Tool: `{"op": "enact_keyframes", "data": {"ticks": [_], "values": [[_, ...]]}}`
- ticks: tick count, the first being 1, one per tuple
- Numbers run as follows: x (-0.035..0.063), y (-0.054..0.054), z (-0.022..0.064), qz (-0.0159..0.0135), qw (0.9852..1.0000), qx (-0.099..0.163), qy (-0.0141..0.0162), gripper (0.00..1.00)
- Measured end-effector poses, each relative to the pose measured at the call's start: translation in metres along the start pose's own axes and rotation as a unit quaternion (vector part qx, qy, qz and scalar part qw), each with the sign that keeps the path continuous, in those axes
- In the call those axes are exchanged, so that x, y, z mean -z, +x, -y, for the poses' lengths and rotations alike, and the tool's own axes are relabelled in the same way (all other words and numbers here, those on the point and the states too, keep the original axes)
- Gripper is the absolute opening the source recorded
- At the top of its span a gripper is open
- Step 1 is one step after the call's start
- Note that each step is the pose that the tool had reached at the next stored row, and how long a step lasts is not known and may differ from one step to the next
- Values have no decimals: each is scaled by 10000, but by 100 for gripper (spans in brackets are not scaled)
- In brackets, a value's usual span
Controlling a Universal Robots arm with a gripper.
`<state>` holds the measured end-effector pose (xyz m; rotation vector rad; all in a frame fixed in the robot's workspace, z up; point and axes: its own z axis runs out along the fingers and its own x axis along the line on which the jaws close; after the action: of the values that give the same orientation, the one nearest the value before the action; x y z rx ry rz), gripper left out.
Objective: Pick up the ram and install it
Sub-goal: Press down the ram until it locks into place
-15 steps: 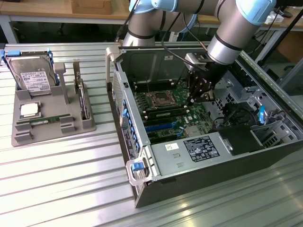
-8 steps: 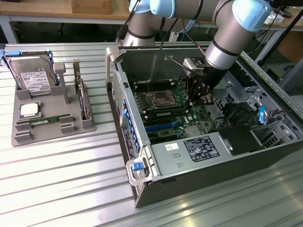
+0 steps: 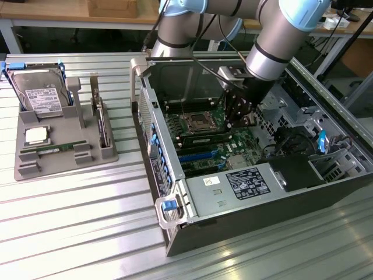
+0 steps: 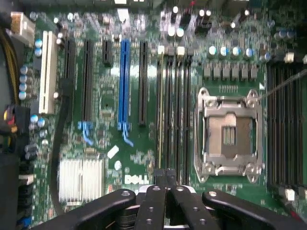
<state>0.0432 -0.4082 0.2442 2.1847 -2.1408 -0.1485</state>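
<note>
Green motherboard (image 4: 144, 143), blue slot (image 4: 124, 86), white slot (image 4: 47, 72), silver heatsink (image 4: 80, 179), grey tray (image 3: 58, 153), black fingers (image 4: 165, 184)

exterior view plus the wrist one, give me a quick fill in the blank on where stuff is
1. The gripper hangs over the motherboard, ___ the open computer case.
2. The square processor socket on the board is ___.
3. The grey tray with a ram stick and the hard drive stands to the exterior view's ___ of the case.

Missing words: inside; empty; left
</note>
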Motion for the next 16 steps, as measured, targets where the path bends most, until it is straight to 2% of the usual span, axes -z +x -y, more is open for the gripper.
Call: {"op": "enact_keyframes", "data": {"ticks": [1, 3, 7, 10, 12, 16], "values": [[-13, -2, -97, 3, 10000, 0, 1, 11], [-25, -4, -189, 2, 10000, -1, 2, 11], [-68, -10, -508, 1, 10000, 0, 2, 11], [-93, -13, -672, 3, 10000, 0, 3, 11], [-126, -11, -853, 3, 10000, 0, 3, 11], [-162, 38, -891, 9, 10000, 3, 4, 11]]}}
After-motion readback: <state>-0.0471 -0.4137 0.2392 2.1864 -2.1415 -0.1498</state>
